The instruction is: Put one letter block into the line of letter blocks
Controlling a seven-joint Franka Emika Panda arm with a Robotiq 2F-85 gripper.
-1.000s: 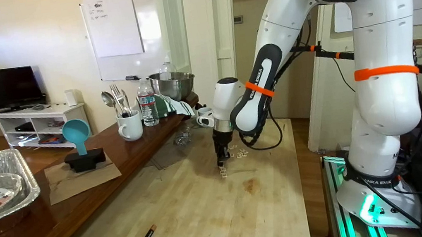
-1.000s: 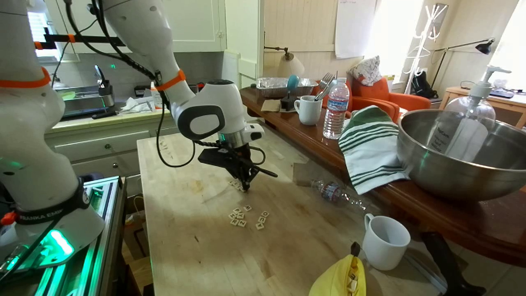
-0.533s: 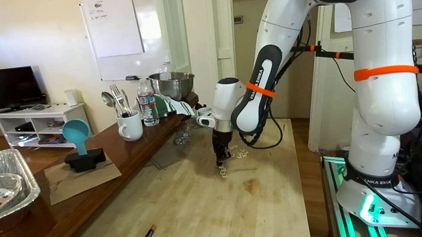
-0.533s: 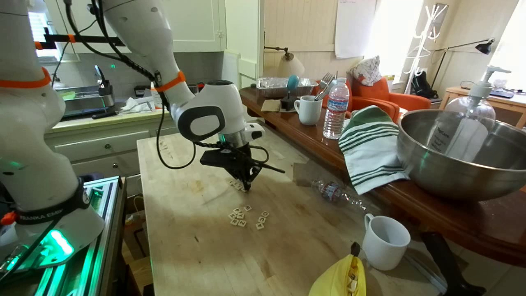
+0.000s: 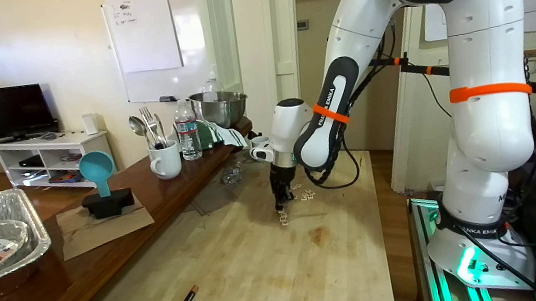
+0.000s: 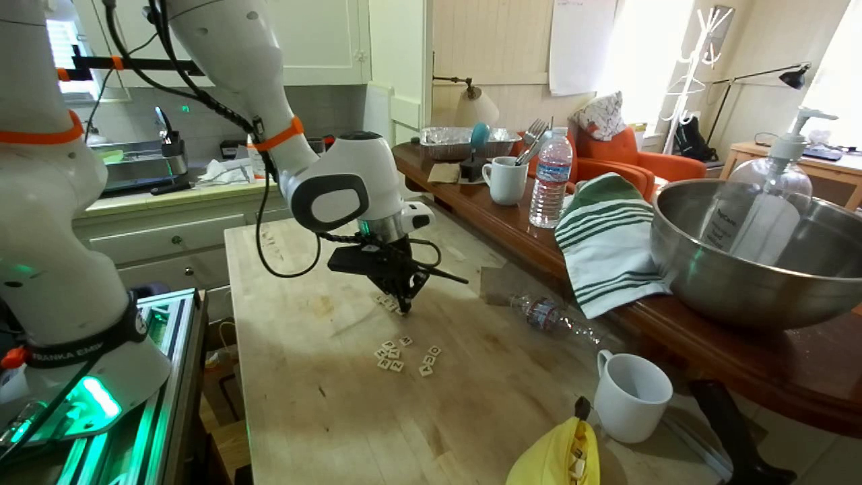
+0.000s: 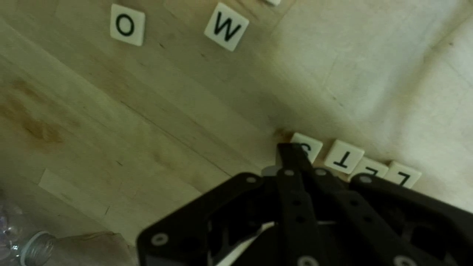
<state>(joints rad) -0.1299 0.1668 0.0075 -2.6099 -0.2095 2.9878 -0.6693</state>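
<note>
The pale table (image 6: 303, 404) takes up the middle and bottom of the frame in both exterior views. A brown counter (image 5: 45, 295) runs across the lower left in an exterior view. The white arm (image 5: 488, 59) rises at the right of that frame and bends down toward the centre. A foil tray (image 5: 32, 223) sits on the counter at the left edge. In an exterior view a steel bowl (image 6: 734, 296) stands at the right edge, with a striped towel (image 6: 606, 256) draped just left of it. The gripper (image 7: 291, 149) points down near the centre in both exterior views, its jaws clenched together. A yellow pouch (image 6: 552, 455) is cut off by the bottom edge in an exterior view, a white mug (image 6: 633, 397) to its upper right. A battery (image 5: 190, 296) lies at lower left of centre in an exterior view.

The line of blocks (image 7: 343, 157) is on the table beside the gripper's lower end, slanting through the lower right of the wrist view: S (image 7: 309, 144), T, a half-hidden block (image 7: 369, 167) and L (image 7: 402, 175). The S, partly covered by the gripper, sits slightly apart from the T; whether the gripper touches it, I cannot tell. Loose blocks (image 6: 393, 354) lie just below centre in an exterior view.
</note>
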